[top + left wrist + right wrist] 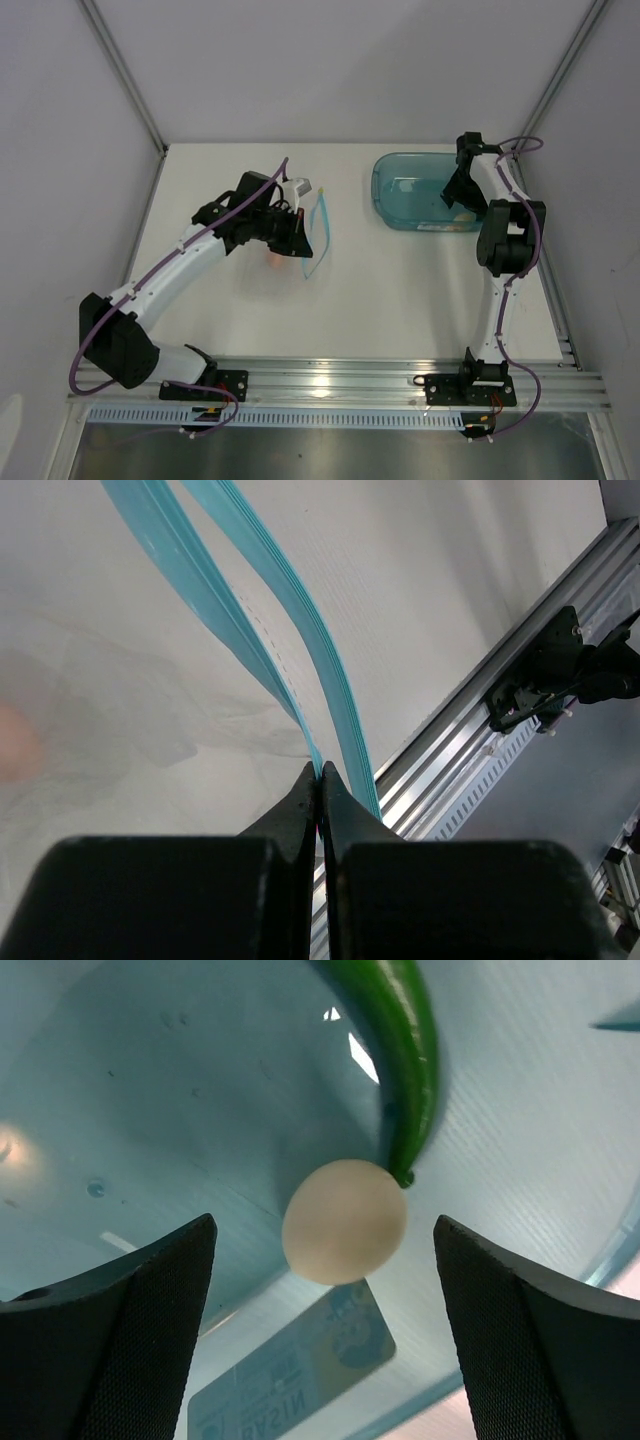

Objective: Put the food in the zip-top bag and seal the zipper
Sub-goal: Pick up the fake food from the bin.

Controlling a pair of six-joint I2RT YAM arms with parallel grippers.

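Observation:
My left gripper is shut on one lip of the light blue zipper at the mouth of the clear zip-top bag; the two strips stand apart, so the mouth is open. A peach-pink piece shows by the gripper, and as a pink blur through the plastic in the left wrist view. My right gripper is open inside the teal tub. The cream-white round piece lies between its fingers, and the dark green cucumber-like piece touches it from beyond.
The tub stands at the back right; its near wall carries a label reading BASIN. An aluminium rail runs along the near table edge and also shows in the left wrist view. White walls close the table at the back and sides.

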